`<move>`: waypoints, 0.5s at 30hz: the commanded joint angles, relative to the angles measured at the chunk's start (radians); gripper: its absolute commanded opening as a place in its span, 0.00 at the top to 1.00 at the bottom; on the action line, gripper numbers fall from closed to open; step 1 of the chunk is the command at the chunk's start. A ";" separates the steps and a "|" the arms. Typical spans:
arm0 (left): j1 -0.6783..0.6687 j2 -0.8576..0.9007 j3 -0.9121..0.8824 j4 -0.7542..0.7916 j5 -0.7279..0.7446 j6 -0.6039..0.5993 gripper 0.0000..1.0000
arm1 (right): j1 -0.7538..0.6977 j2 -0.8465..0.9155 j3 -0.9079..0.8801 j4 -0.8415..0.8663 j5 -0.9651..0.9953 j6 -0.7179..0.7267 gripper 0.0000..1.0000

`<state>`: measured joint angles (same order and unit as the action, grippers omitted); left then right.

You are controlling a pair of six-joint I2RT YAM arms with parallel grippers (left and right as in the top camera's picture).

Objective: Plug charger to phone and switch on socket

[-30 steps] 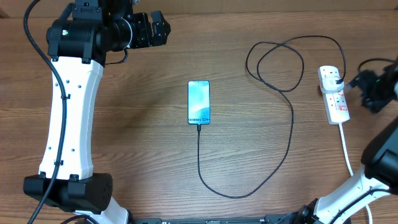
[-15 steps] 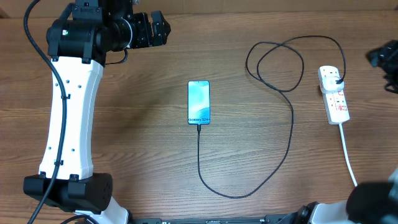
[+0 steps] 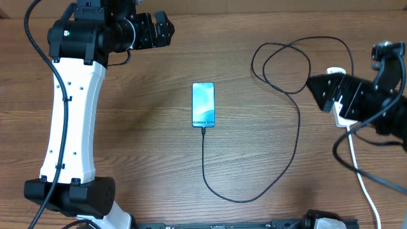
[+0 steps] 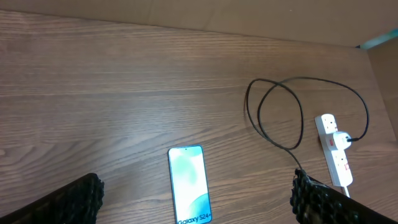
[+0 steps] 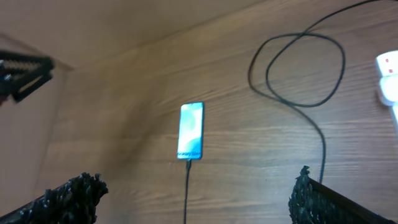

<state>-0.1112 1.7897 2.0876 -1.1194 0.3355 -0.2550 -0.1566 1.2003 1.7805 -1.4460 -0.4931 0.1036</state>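
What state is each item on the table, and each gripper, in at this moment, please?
phone, lying flat, screen up and lit
charger, connector tip at the phone's bottom edge, apparently plugged in; plug seated in the socket
socket, charger plug in one outlet; switch position too small to tell
left gripper, open, holding nothing
right gripper, open, holding nothing
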 commanded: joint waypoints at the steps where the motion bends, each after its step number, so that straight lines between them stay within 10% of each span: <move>1: 0.000 0.010 0.002 0.001 -0.006 0.008 0.01 | 0.006 -0.003 0.015 -0.046 0.002 -0.008 0.00; 15: 0.000 0.010 0.002 0.001 -0.006 0.009 0.00 | 0.051 -0.048 -0.025 -0.117 0.160 -0.008 0.00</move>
<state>-0.1112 1.7897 2.0876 -1.1194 0.3359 -0.2550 -0.1223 1.1805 1.7752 -1.6062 -0.3981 0.1040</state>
